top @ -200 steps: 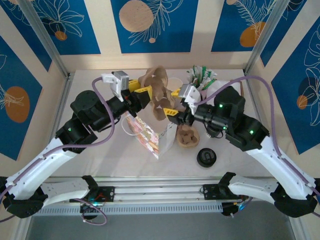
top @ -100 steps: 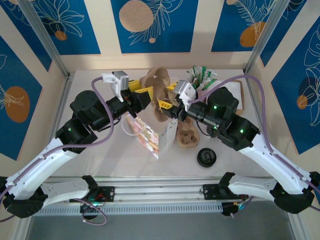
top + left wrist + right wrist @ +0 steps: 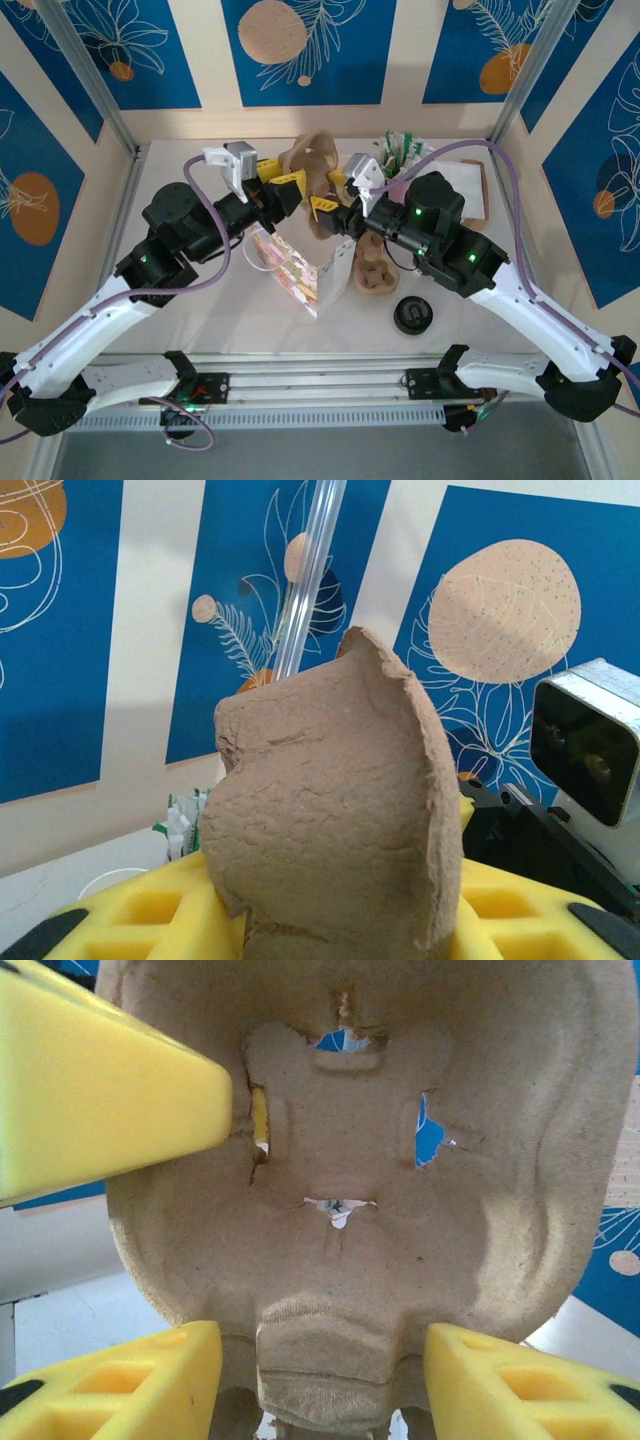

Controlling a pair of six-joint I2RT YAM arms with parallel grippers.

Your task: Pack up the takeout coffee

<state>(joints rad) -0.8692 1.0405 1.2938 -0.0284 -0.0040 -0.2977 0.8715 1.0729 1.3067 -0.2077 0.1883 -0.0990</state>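
Note:
A brown pulp cup carrier (image 3: 316,163) (image 3: 330,810) stands upright in the air at the back middle, and my left gripper (image 3: 290,190) (image 3: 330,925) is shut on its left edge. My right gripper (image 3: 326,208) (image 3: 325,1385) has come up to the carrier (image 3: 350,1230) from the right. It is open, with its yellow fingers (image 3: 120,1380) on either side of the carrier's bottom post and a gap on each side. The takeout coffee (image 3: 413,315) stands on the table at the front right, its black lid facing up.
A patterned paper bag (image 3: 300,272) stands open under the grippers. More brown carriers (image 3: 375,272) lie beside it. Green-and-white packets (image 3: 402,152) stand at the back. Blue patterned walls close in the table on three sides.
My right arm has swung left and its gripper has closed in on the carrier held by the left gripper. The left arm and the carrier have stayed put.

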